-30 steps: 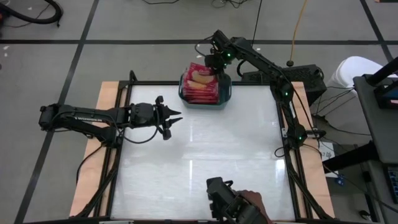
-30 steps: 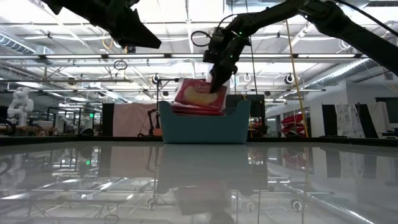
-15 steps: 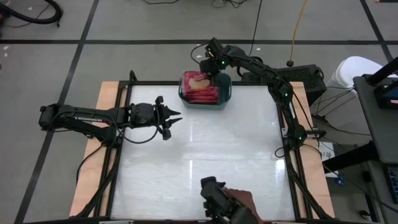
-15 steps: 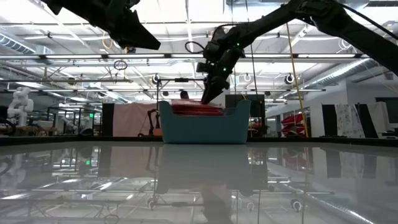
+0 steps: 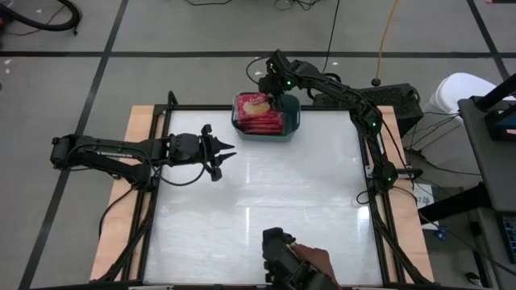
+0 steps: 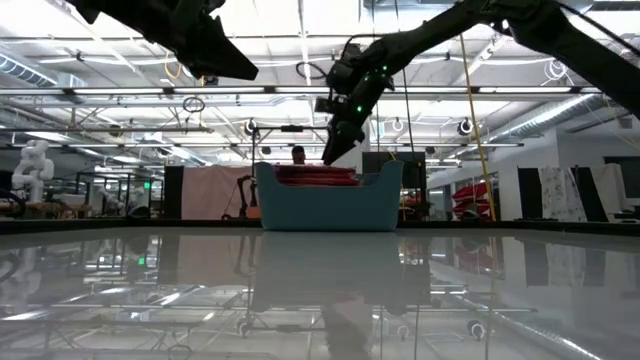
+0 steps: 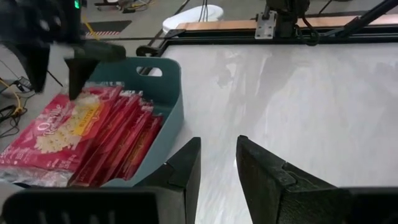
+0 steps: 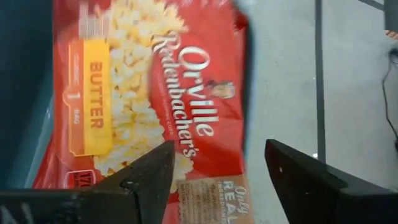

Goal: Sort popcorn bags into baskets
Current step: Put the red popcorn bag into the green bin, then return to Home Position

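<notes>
Top popcorn bag [image 8: 155, 93] in basket [image 5: 292, 121], apparently just below right gripper's [image 8: 214, 163] spread jaws

Popcorn bags [image 5: 260, 114] in the basket [image 5: 293, 121]: only the top bag's face shows from above; the bags beneath are hidden but for their edges, so their count cannot be told; in the low view the basket's wall [image 6: 330, 205] hides all but a thin red band at its rim; in the right wrist view the top bag [image 8: 161, 93] is cut off by the picture's edges and its small print is too blurred to read; in the left wrist view the right hand [image 7: 59, 53] is blurred and cut off at the top edge; at the near edge of the desk [image 5: 258, 193] a person's hand [image 5: 310, 264] with a dark object is cut off by the frame; what it holds cannot be told.
</notes>
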Tool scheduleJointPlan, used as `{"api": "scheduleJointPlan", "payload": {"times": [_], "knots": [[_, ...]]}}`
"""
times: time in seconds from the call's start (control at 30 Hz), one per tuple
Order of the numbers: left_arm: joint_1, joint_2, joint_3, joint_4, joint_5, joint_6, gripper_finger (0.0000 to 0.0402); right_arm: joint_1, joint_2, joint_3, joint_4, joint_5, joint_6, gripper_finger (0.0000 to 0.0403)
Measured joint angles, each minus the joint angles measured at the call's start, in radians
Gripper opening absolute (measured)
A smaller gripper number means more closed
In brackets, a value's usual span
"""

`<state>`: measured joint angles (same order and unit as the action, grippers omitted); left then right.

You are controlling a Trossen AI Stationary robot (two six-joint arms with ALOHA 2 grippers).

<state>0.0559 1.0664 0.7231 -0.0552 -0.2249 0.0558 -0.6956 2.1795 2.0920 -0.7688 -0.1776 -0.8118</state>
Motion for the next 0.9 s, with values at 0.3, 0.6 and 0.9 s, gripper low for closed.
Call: {"api": "scheduleJointPlan", "payload": {"times": [0.3,0.6,0.9], "knots": [[0.001,-0.043,-0.001,0.048,-0.028,-0.055,0.0106,0.022,-0.136,0.000,-0.040,-0.010,0.233,0.0254],[-0.058,-0.279,-0.001,-0.121,-0.062,-0.093,0.0059,0.242,-0.459,-0.340,0.171,-0.067,0.513,0.0196],[-0.199,-0.327,-0.045,-0.140,-0.092,-0.068,0.0005,0.531,-0.875,-0.965,0.780,0.206,0.636,0.0087]]}}
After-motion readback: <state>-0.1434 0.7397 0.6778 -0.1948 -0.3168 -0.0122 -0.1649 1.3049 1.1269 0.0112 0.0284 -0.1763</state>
